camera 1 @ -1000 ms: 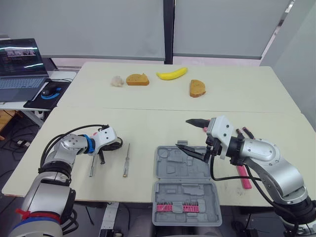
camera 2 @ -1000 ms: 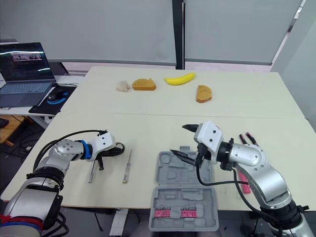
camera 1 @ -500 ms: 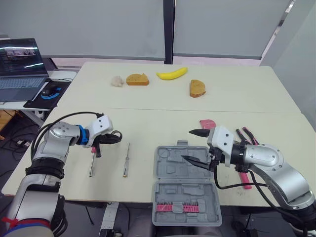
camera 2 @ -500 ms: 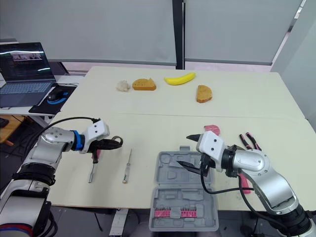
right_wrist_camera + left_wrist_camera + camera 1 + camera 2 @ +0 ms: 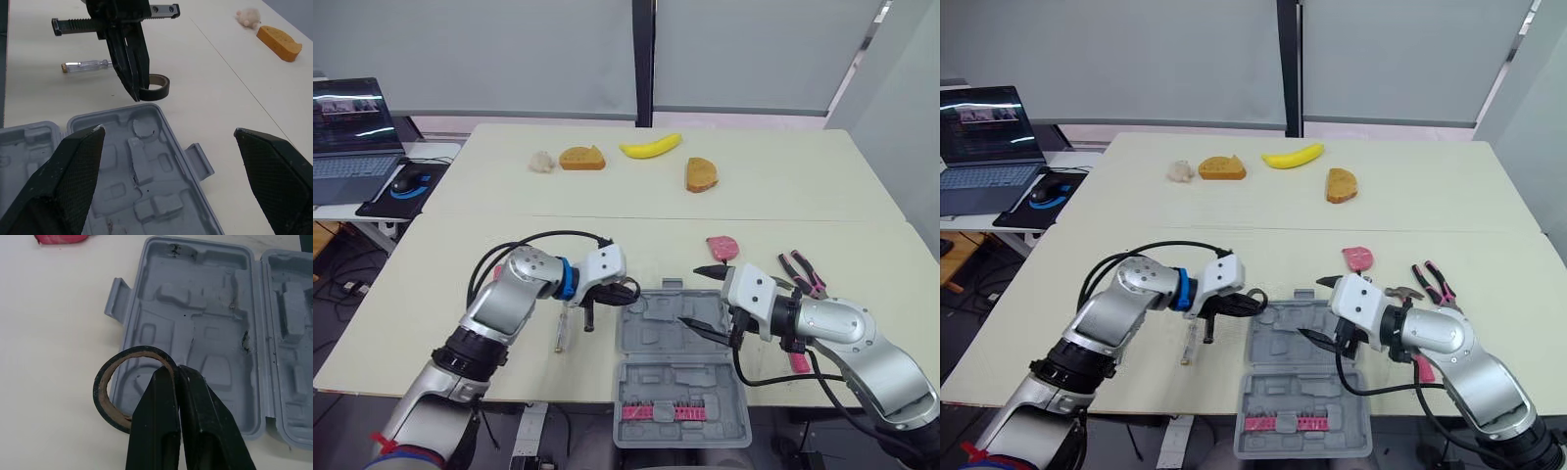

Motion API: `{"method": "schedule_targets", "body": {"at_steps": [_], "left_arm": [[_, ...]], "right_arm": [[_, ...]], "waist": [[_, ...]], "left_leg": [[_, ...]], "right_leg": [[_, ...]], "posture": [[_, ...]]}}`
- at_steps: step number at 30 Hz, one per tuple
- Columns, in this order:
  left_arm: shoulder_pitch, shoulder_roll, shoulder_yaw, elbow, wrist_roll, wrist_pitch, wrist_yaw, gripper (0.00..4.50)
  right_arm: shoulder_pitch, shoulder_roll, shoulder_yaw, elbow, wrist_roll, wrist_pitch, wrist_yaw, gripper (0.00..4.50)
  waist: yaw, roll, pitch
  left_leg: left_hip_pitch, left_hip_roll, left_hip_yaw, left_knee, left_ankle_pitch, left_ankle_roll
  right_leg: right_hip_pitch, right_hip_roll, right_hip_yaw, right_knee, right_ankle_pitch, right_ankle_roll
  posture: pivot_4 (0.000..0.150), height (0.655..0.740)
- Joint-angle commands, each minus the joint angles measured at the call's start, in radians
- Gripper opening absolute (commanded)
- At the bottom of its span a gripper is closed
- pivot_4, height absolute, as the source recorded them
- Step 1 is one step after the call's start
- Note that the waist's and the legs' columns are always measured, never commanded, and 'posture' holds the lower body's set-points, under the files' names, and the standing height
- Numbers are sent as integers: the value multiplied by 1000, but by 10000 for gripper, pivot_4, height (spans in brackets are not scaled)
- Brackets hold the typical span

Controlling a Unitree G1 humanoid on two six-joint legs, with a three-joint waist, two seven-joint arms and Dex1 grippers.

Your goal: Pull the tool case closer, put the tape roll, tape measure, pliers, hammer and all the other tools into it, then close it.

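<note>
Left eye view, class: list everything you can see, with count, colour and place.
tool case: 1, grey, open, table's near edge
bit strip: 1, pink, in case's near half
tape roll: 1, black, in left hand by case's left edge
screwdriver: 1, clear handle, left of case
tape measure: 1, pink, beyond case
pliers: 1, pink-black handles, right of case
banana: 1, yellow, far table
bread pieces: 2, brown, flanking banana
lump: 1, white, left of bread
laptop: 1, grey, side desk
mouse: 1, black, beside laptop
left hand: shut on tape roll
right hand: open, above case
</note>
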Motion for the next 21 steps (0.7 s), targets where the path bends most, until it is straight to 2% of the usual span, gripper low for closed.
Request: {"method": "schedule_targets", "body": {"at_steps": [1,7,21], "left_arm": [[-9,-22,-29,1,25,19,44,367],[-11,-61,-63,22,37,58,87,367],[-8,-74,-84,63,46,87,129,367]], "right_arm": [[4,1,-12,-49,-6,2,-14,45000],[12,-7,-16,-58,-9,11,-22,45000],[20,-7,-11,-60,-20,16,-24,45000]], "waist": [[1,0,0],[2,0,0],[2,0,0]], "left_leg": [[0,0,0,0,0,0],[0,0,0,0,0,0],[0,0,0,0,0,0]], "right_leg": [[0,0,0,0,0,0],[0,0,0,-1,0,0],[0,0,-1,-2,0,0]], "posture": [[1500,7400],[1500,7400],[1500,7400]]}}
